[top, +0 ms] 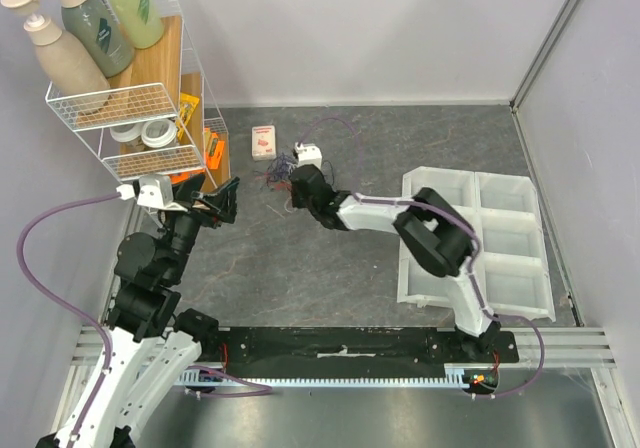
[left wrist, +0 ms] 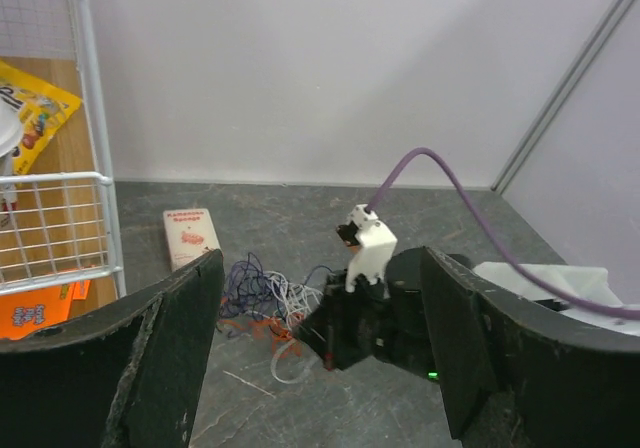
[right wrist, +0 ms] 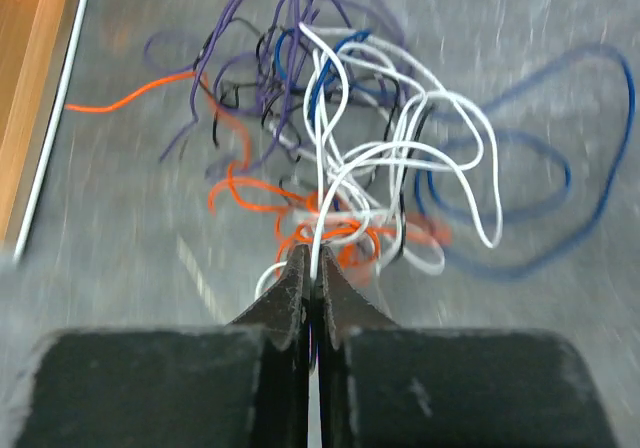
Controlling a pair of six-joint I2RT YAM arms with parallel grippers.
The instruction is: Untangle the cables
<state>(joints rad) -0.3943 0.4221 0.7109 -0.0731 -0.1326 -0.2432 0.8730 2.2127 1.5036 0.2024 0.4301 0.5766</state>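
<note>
The cables (top: 272, 176) lie in one tangled heap of purple, dark blue, orange and white strands on the grey table, left of centre. My right gripper (top: 296, 190) reaches into the near side of the heap. Its jaws (right wrist: 313, 260) are shut on a white cable (right wrist: 318, 236) that rises out of them into the knot (right wrist: 340, 158). My left gripper (top: 222, 203) hangs open to the left of the heap, clear of it. The left wrist view looks between its spread fingers (left wrist: 322, 260) at the tangle (left wrist: 262, 293) and the right gripper (left wrist: 345, 333) beyond.
A wire rack (top: 130, 98) with bottles, white-lidded tubs and packets stands at the back left. A small white-and-red box (top: 264, 142) lies just behind the heap. A white compartment tray (top: 480, 238) sits on the right. Walls close in the table.
</note>
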